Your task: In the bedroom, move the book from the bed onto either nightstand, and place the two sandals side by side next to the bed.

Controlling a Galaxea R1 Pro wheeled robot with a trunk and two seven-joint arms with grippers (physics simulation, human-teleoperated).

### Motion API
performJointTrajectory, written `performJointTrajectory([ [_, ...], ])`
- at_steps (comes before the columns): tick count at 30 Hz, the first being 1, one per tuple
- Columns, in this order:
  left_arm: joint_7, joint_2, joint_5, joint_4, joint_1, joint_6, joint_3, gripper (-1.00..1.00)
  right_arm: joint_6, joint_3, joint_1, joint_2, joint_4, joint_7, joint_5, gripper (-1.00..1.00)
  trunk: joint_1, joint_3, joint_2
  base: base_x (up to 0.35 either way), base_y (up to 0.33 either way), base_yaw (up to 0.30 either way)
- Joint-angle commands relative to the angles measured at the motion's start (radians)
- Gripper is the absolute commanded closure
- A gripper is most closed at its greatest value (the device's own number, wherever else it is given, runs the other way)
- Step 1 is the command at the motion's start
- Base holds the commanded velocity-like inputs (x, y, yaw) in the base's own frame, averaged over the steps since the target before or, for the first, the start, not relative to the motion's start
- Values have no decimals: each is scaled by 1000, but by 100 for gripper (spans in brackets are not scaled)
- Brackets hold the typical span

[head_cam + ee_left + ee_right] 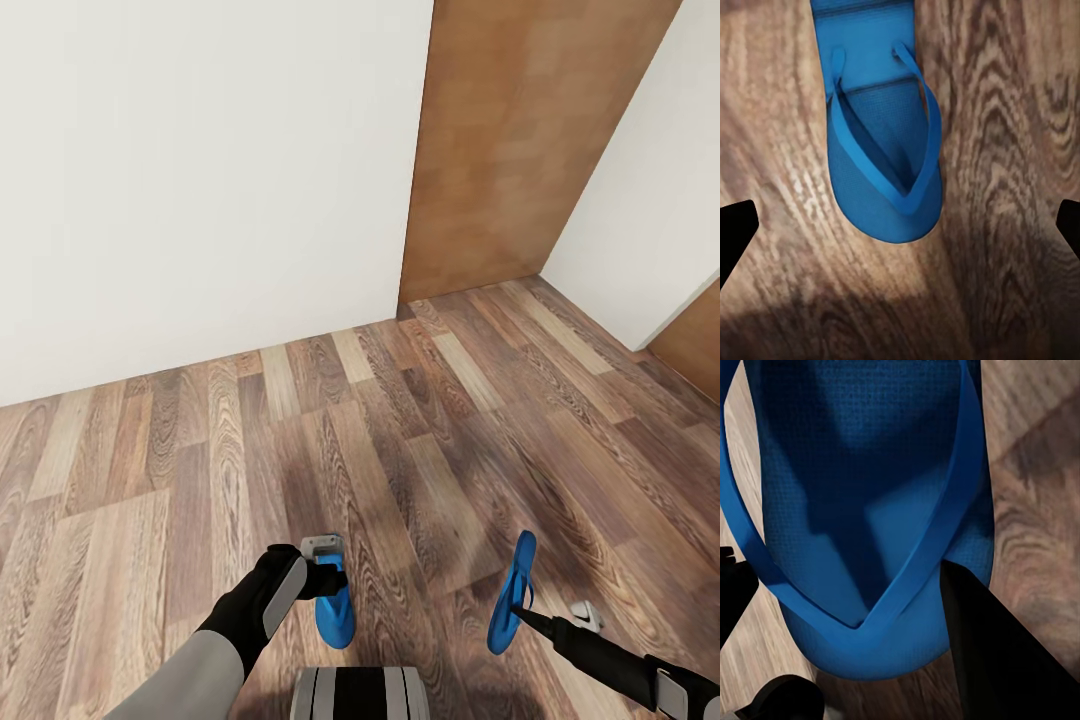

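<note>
Near the bottom edge of the head view, two blue sandals are seen over the wood-plank floor (pixel 420 450). The left sandal (pixel 335 612) lies flat on the planks just beside the left gripper (pixel 322 572), partly hidden under it. From the left wrist view this sandal (pixel 885 150) is seen whole at its toe end, straps up, with bare floor (pixel 1005 150) all round the rounded edge. The left gripper's dark fingertips (pixel 735 232) are spread wide at either side of that view, apart from the sandal and holding nothing.

The right sandal (pixel 512 592) is tilted on its edge, lifted off the floor and gripped by the right gripper (pixel 524 612) at its near end. In the right wrist view the sandal (pixel 870 510) is seen close up, and one dark finger (pixel 990 660) is pressed against the strap beside the toe post, the other finger (pixel 735 600) lying at the sandal's outer edge; the jaws are clamped on it.

Between the two sandals a strip of open floor is left. Farther off, the floor runs clear to a white wall (pixel 200 180) at the left and far side, a brown wooden panel (pixel 520 140) in the far corner, and a second white wall (pixel 650 180) at the right, with another brown panel (pixel 695 340) at the right edge.
</note>
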Motion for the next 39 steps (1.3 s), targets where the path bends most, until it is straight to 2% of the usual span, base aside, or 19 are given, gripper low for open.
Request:
performJointTrajectory([
  [1, 9, 0, 10, -1, 0, 3, -1, -100, 12, 7, -1, 0, 3, 3, -11, 100, 0, -1, 0, 0, 0, 0],
  [27, 13, 0, 9, 0, 0, 2, 0, -100, 12, 7, -1, 0, 3, 3, -11, 100, 0, -1, 0, 0, 0, 0],
  [39, 12, 0, 9, 0, 0, 2, 0, -100, 12, 7, -1, 0, 3, 3, -12, 100, 5, -47, -3, 0, 0, 0],
])
